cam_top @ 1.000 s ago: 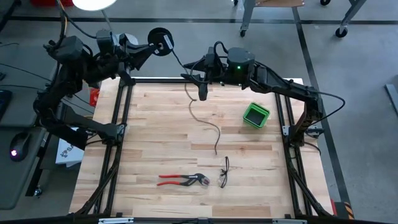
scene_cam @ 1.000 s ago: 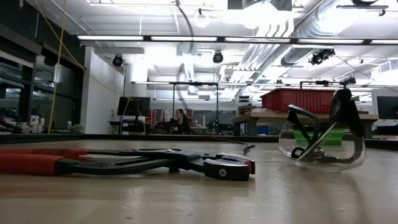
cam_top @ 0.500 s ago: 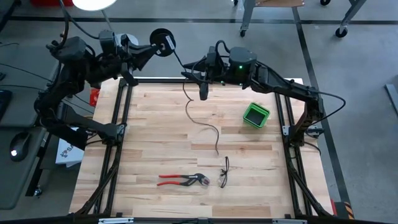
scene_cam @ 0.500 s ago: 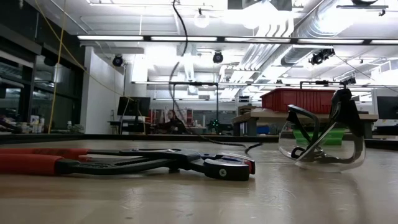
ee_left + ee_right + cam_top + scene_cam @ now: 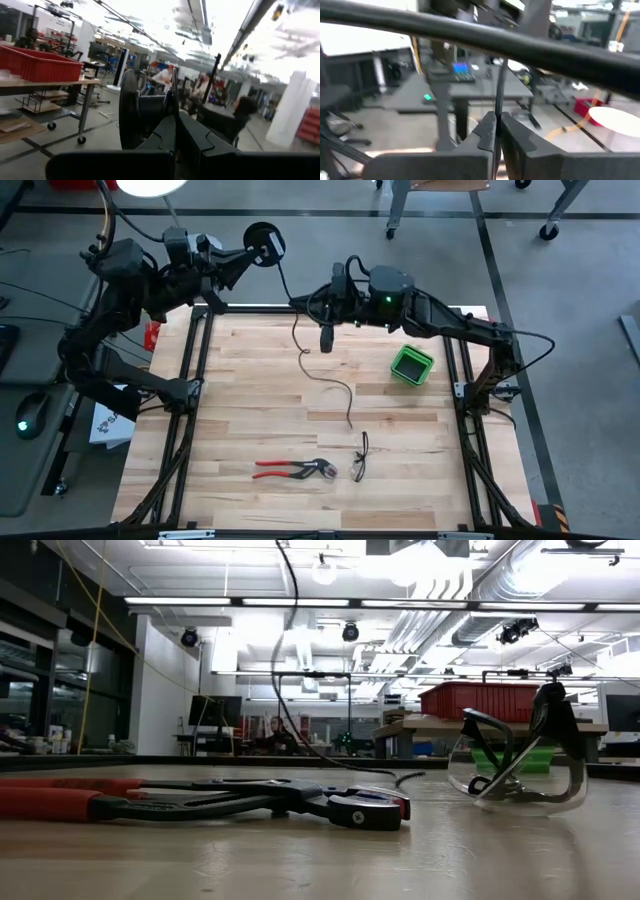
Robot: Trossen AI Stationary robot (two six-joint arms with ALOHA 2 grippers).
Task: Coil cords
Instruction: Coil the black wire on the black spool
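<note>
Red-handled pliers (image 5: pixel 200 802) beside safety glasses (image 5: pixel 520 765); thin cord (image 5: pixel 300 690) behind

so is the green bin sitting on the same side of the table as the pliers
No, in the high view the green bin sits by the right arm's side, while the red-handled pliers lie near the front.

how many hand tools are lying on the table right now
1: the red-handled pliers near the table's front edge, just left of the safety glasses. Nothing appears to hide another tool.

No text, label or number can be read.
</note>
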